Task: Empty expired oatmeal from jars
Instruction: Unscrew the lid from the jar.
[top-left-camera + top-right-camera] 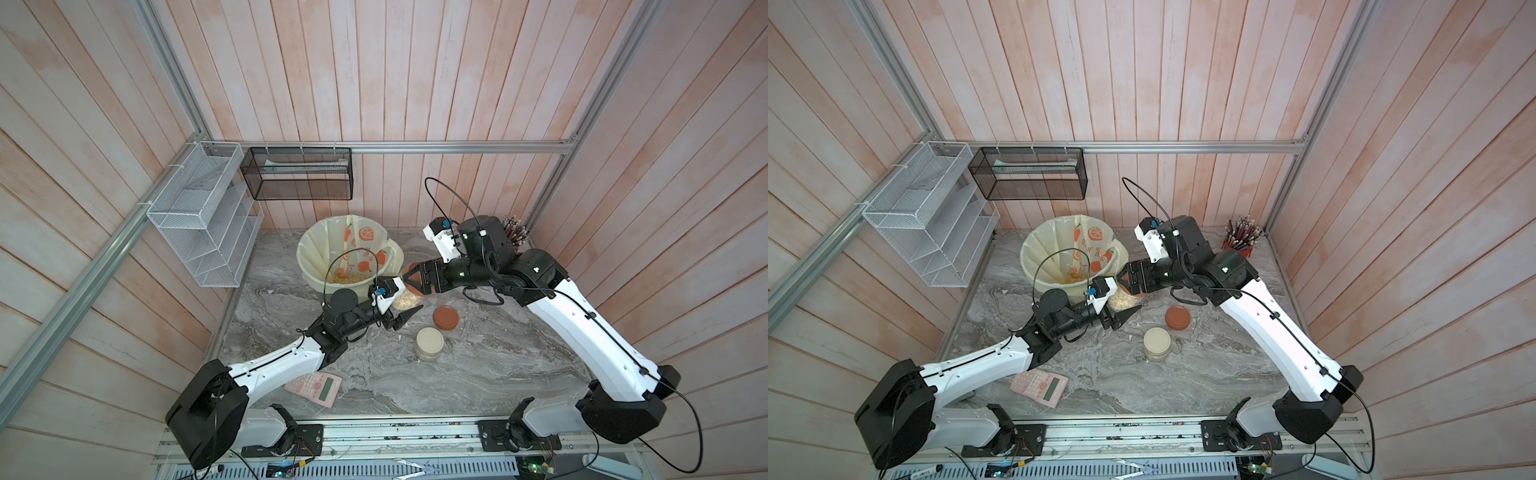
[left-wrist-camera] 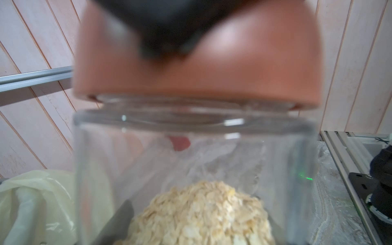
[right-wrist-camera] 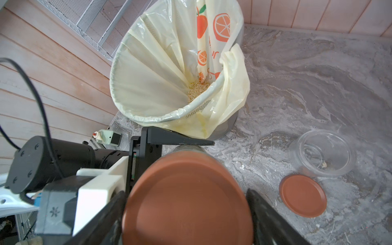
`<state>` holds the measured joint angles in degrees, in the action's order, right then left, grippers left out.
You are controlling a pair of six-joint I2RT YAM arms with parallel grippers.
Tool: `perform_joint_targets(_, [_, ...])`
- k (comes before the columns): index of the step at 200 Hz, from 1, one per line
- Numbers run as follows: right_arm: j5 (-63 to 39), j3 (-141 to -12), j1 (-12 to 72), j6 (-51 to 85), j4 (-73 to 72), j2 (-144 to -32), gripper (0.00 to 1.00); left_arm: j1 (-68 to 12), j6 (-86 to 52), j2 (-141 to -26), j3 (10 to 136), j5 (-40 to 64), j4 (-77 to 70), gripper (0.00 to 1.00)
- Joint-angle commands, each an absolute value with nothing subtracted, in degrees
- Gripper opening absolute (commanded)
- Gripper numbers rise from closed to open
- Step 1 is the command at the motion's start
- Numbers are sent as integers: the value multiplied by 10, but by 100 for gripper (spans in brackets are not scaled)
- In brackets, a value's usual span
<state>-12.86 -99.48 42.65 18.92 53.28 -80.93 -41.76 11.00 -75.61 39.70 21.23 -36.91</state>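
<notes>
A clear jar (image 2: pixel 275 152) half full of pale oatmeal (image 2: pixel 201 212) is upright beside the bin, and my left gripper (image 1: pixel 405 306) is shut on its glass body. The jar's terracotta lid (image 3: pixel 186 199) sits on top, with my right gripper (image 3: pixel 186 203) shut on it from above, one finger (image 3: pixel 265 214) on each side. A second jar with a cream lid (image 1: pixel 430 343) stands closed in mid-table. In the right wrist view, an empty open jar (image 3: pixel 322 152) stands beside its loose terracotta lid (image 3: pixel 303 195). Some oatmeal (image 3: pixel 197 89) lies in the bin's liner.
The lined grey bin (image 1: pixel 316 249) stands at the back, just behind the held jar. A red pencil cup (image 1: pixel 1241 243) is in the back right corner and a pink calculator (image 1: pixel 316 388) lies near the front left. Wire racks (image 1: pixel 203 224) hang on the left wall.
</notes>
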Motion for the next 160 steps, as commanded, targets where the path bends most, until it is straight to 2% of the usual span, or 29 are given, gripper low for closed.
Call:
perform_joint_targets(1, [-201, -996, 432, 103, 545, -807, 65, -414, 83, -731, 402, 237, -444, 12])
perform_joint_targets(14, [-227, -1000, 432, 60, 553, -808, 65, -413, 77, -730, 401, 244, -446, 12])
perform_joint_targets(50, [-263, -999, 423, -34, 562, -799, 55, -411, 61, -725, 401, 267, -444, 11])
perform_joint_targets(160, [-329, -1045, 368, -170, 602, -832, 49, -403, 23, -729, 385, 325, -449, 8])
